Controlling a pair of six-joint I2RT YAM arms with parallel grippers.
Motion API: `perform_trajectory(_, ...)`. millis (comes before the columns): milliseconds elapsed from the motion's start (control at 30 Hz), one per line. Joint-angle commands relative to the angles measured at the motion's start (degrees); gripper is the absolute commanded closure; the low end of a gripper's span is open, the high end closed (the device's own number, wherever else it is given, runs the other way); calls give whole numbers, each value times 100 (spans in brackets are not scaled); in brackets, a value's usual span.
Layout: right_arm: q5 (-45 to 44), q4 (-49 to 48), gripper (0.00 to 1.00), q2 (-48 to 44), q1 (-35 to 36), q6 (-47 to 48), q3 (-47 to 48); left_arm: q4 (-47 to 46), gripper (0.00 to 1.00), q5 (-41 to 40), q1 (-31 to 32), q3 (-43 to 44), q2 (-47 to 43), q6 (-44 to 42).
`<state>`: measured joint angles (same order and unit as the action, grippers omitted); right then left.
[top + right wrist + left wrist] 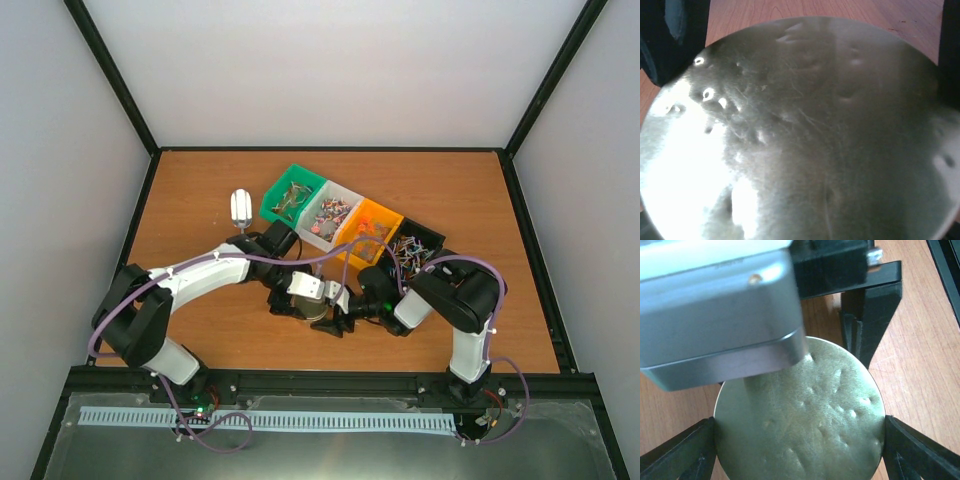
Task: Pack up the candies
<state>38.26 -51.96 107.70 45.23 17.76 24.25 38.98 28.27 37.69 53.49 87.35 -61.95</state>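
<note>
A round, dented metal tin (318,306) hangs low over the table between both arms. My left gripper (800,435) is shut on it, with black fingers (685,450) pressed to opposite sides of its rim. My right gripper (345,312) reaches the tin (805,130) from the other side. One of its fingers (872,315) lies against the rim and the other is at the opposite side. The candies (331,212) lie in heaps in four bins behind: green (274,200), clear (343,193), orange (383,211) and black (432,237).
A metal scoop (241,207) lies on the wooden table (200,190) left of the green bin. The row of bins runs diagonally close behind the right arm. Black frame posts border the table.
</note>
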Motion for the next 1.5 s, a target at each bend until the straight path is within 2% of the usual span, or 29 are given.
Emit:
perform_trajectory(0, 114, 427, 12, -47, -63, -32, -14, 190, 25, -494, -121, 37, 117, -571)
perform_trajectory(67, 124, 467, 1, -98, -141, -37, -16, 189, 25, -522, -131, -28, 80, -572)
perform_trajectory(100, 128, 494, 0, -136, -184, -36, -25, 189, 25, -538, -138, -50, 66, -550)
perform_trajectory(367, 240, 874, 0, -512, -481, -26, -43, 232, 25, -666, -243, -199, -53, -380)
perform_trajectory(600, 308, 1230, 0, -821, -710, -146, 41, 223, 24, -776, -694, -288, -111, -262)
perform_trajectory(800, 15, 1817, 0, -1202, -1014, -282, 358, -14, 21, -885, -1148, -128, 94, 7)
perform_trajectory(967, 188, 2659, 0, -1815, -1236, 123, 620, -111, 20, -625, -1207, 154, 207, 316)
perform_trajectory(1067, 353, 3150, 0, -2133, -1410, 240, 841, -137, 15, -433, -1170, 320, 273, 621)
perform_trajectory(1233, 481, 3740, 0, -2574, -1622, 268, 1163, -321, 0, -276, -1154, 428, 165, 1169)
perform_trajectory(1467, 582, 4301, 0, -3053, -1671, 500, 1451, 54, 0, -74, -1150, 707, -257, 1466)
